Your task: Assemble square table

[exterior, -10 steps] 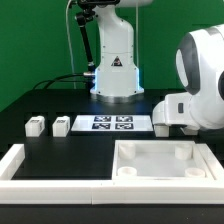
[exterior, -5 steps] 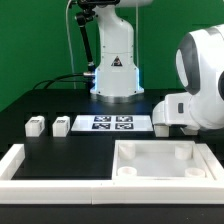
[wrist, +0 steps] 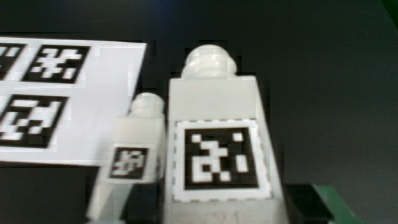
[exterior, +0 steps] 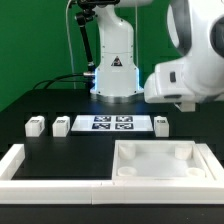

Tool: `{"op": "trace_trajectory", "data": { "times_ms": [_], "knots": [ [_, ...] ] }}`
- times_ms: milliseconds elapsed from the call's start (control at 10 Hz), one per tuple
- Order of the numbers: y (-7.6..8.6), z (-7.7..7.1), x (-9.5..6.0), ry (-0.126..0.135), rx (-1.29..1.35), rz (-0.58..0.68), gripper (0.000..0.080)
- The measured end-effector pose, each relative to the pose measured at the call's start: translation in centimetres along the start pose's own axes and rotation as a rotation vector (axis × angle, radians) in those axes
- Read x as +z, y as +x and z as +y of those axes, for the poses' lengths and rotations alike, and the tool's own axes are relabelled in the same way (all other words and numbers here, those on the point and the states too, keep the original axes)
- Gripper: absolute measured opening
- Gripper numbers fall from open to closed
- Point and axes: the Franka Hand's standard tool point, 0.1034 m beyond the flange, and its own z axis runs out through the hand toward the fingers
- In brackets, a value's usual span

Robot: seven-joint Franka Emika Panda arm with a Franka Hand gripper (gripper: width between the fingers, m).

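Your gripper is holding up the near leg, which fills the middle of the wrist view with its tag facing the camera. Neither view shows the fingers plainly, but they are already pinching that leg. The second leg lies below the near leg. The marker board starts just past the second leg, away from the gripper, so a nudged leg could slide onto it and cover a tag. If you hold the near leg off-centre, it may twist in the pads and meet its socket crooked. The tabletop sits apart from the gripper with its sockets up, close to the low wall. The third leg and the fourth leg lie well apart from the gripper, beyond the marker board.
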Motion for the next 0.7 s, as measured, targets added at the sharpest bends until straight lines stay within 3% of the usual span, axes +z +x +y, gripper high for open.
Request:
{"op": "trace_trajectory", "data": {
  "times_ms": [100, 200, 400, 500, 700],
  "knots": [
    [-0.6, 0.1, -1.1, -0.003, -0.001, 0.031, 0.029],
    [0.5, -0.3, -1.3, 0.006, 0.0, 0.142, 0.029],
    [0.9, -0.1, -1.8, 0.016, -0.007, 0.295, 0.029],
    [2.2, 0.6, -3.5, 0.031, -0.033, 0.379, 0.029],
    [2.7, 2.9, -9.5, 0.042, -0.095, 0.494, 0.029]
  ]
}}
